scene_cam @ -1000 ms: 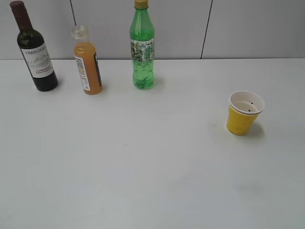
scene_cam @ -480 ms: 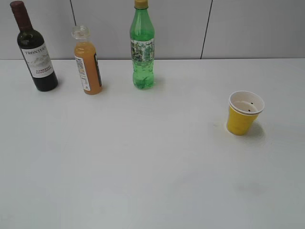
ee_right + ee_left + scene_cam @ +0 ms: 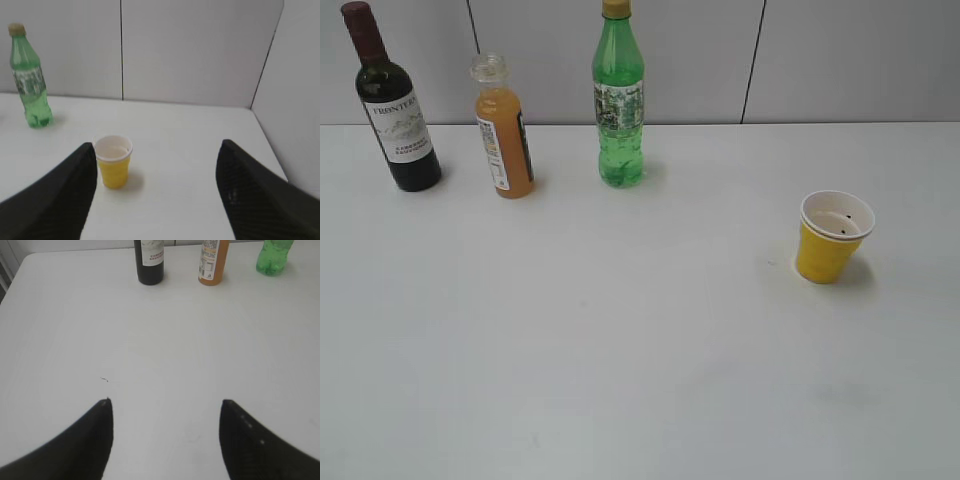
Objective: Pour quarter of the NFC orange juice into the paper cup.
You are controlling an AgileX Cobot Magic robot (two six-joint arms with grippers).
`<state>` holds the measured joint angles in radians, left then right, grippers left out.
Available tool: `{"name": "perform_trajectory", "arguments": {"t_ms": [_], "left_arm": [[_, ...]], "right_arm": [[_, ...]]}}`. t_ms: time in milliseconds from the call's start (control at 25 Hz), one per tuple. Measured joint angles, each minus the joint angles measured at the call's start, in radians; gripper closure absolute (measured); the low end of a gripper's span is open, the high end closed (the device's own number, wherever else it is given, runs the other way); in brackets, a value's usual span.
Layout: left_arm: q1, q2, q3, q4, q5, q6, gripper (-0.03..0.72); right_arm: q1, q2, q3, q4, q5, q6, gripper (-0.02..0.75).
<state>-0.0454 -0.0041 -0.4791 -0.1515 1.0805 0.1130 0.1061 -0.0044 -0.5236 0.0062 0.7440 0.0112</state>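
While neither arm appears in the exterior view, each wrist camera shows its own pincer spread wide and empty above the desk (image 3: 640, 340). The left pincer (image 3: 165, 405) faces the far left stretch of the desk, its dark fingers (image 3: 90, 440) well apart and touching nothing. The right pincer (image 3: 155, 150) faces the right side, likewise agape and holding nothing.

The NFC orange juice (image 3: 504, 130) stands upright near the far edge, toward the far left corner, between the dark wine bottle (image 3: 392, 105) on its left and the tall green bottle (image 3: 618, 100) on its right. Its clear cap (image 3: 488, 66) is in place, and the liquid reaches the shoulder. In the left wrist view only its lower body shows, at the top, right of centre, which suggests that this arm is not yet lined up to take it.

The paper cup (image 3: 832, 236) sits alone toward the right edge, well apart from the bottles, mouth up and slightly tilted as seen here. It appears empty apart from dark specks. Its separation probably leaves room for tipping the bottle over it. No step of the pour has begun; the cap likely needs removing first.
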Motion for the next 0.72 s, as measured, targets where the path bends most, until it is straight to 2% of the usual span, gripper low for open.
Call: {"name": "perform_trajectory", "arguments": {"t_ms": [240, 720], "left_arm": [[0.0, 0.0, 0.0, 0.0, 0.0, 0.0, 0.202], [0.0, 0.0, 0.0, 0.0, 0.0, 0.0, 0.202]], "right_arm": [[0.0, 0.0, 0.032, 0.001, -0.215, 0.0, 0.148], [0.0, 0.194, 0.058, 0.0, -0.413, -0.004, 0.148]]}}
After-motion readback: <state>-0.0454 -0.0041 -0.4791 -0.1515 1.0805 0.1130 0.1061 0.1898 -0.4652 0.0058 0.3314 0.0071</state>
